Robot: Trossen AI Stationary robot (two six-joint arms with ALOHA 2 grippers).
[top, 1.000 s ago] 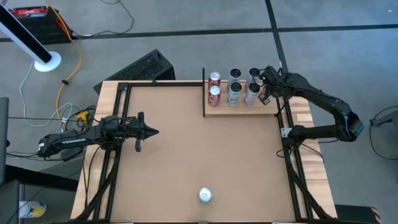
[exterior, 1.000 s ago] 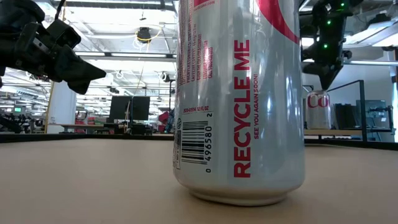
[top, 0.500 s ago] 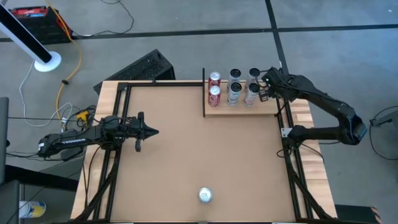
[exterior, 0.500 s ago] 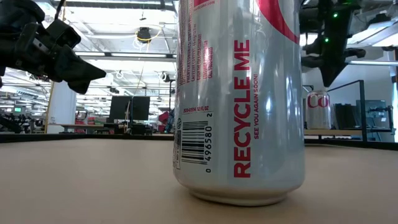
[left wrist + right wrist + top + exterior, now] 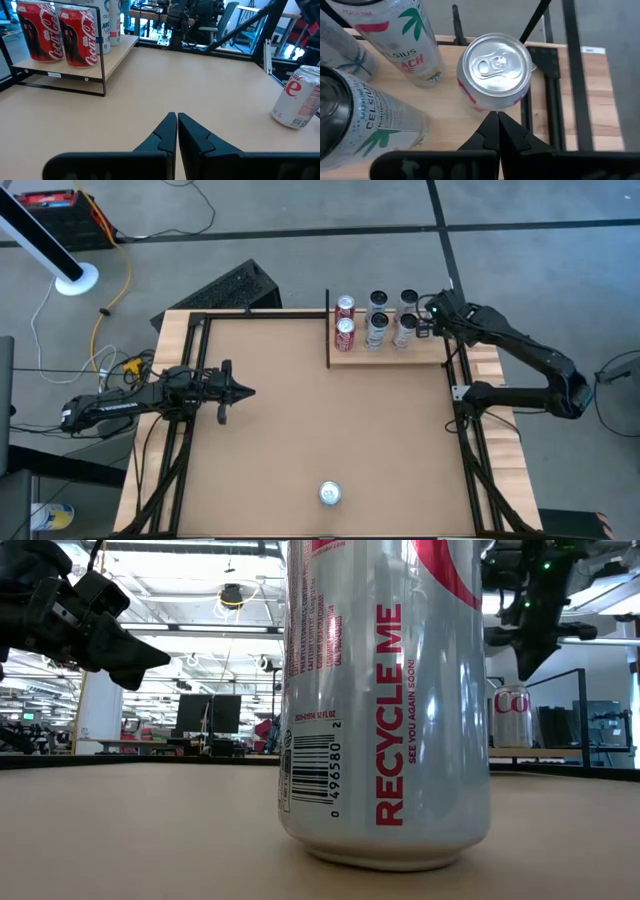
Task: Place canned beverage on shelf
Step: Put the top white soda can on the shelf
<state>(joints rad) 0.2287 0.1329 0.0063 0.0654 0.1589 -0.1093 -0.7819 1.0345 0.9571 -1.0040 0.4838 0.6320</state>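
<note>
At the far right corner of the brown tabletop, the small pale wood-grain shelf with its thin black upright bar along one short edge carries seven upright cans: two red cola cans just beside the bar, two silver Celsius cans in the middle, another pair next to them, and a single can at the outer end. The right gripper hangs above that outer end, its two dark fingers pressed together and holding nothing; from the right wrist view they point down at the silver-topped can with red markings, which stands on the shelf near its edge, just beside a white Celsius can with a green leaf print. One more silver-and-red canned beverage stands alone on the tabletop near the front edge, well apart from the shelf; the low view shows its side printed "RECYCLE ME". The left gripper waits over the left side of the table, its fingers also closed together and empty, pointing toward the table's middle.
</note>
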